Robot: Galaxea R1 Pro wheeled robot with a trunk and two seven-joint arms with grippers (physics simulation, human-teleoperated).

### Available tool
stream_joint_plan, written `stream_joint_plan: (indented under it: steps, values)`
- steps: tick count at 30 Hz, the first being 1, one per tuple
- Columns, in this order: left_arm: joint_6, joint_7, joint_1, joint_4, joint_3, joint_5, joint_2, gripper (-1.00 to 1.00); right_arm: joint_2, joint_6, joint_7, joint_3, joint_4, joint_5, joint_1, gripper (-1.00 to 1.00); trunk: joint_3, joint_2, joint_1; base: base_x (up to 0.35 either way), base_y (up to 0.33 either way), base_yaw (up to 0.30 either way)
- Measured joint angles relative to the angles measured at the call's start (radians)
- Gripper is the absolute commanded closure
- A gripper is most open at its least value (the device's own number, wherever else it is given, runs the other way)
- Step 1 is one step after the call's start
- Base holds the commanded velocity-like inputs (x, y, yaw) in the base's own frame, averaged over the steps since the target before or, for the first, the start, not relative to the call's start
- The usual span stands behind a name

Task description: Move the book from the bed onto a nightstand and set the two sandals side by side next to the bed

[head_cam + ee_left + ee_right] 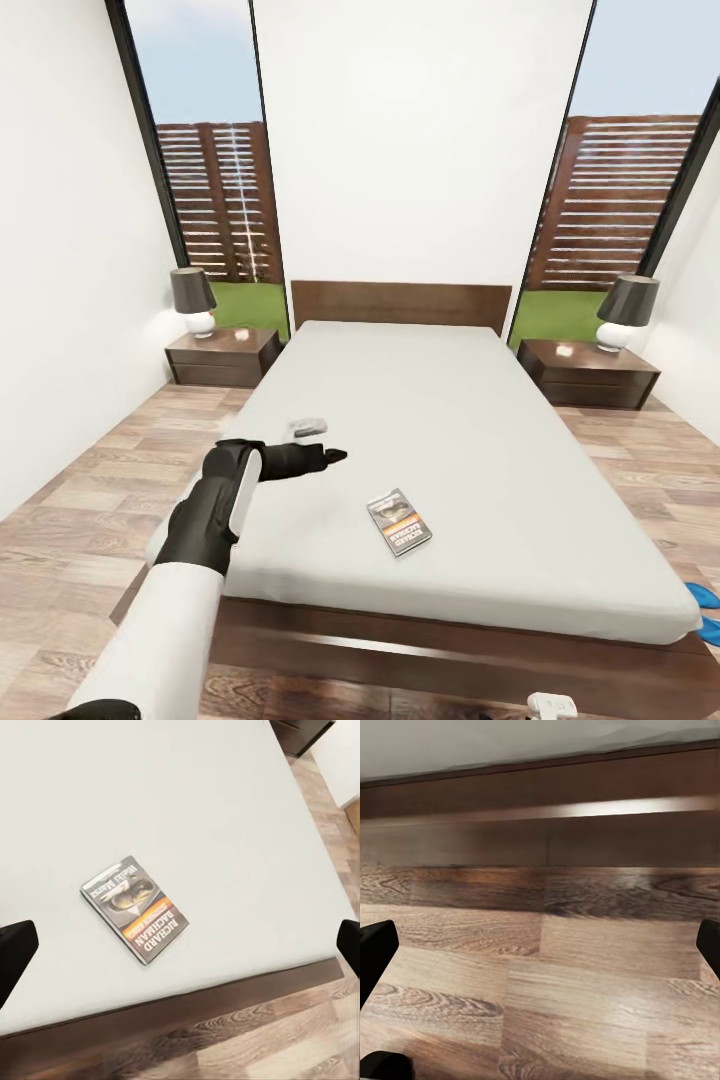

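- Our left gripper (335,456) hangs over the bed (450,420) left of centre, fingers spread wide with nothing in them, probably lining up on the book (399,521).
- The book lies flat on the mattress, lower centre of frame, near the foot edge.
- Right gripper (540,937) is released too, aimed at the floor (547,975) by the frame.
- Count: one book, two nightstands (222,357), two lamps (193,300), and blue sandals (703,597) peeking in at the lower right edge.

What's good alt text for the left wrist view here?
A small paperback book lies flat on the pale grey mattress of the bed, near its foot edge, between the open left gripper fingertips. Below the edge run the dark wooden frame and wood-plank floor.
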Motion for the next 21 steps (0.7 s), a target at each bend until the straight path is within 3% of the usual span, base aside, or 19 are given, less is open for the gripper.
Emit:
stream_joint_plan:
  steps: [1, 8, 21]
  values:
    - [0.007, 0.0, -0.003, 0.001, 0.0, 0.0, 0.0, -1.0, 0.0, 0.0, 0.0, 0.0, 0.0, 0.0, 0.0, -1.0, 0.0, 0.0, 0.0, 0.0, 0.0, 0.0]
    - [0.023, -0.004, -0.007, 0.038, 0.012, 0.096, 0.0, -1.0, 0.0, 0.0, 0.002, 0.0, 0.0, 0.0, 0.0, -1.0, 0.0, 0.0, 0.0, 0.0, 0.0, 0.0]
    - [0.005, -0.003, -0.003, 0.122, 0.012, 0.121, 0.0, -1.0, -0.002, 0.0, 0.0, 0.0, 0.0, 0.0, 0.0, -1.0, 0.0, 0.0, 0.0, 0.009, 0.0, 0.0]
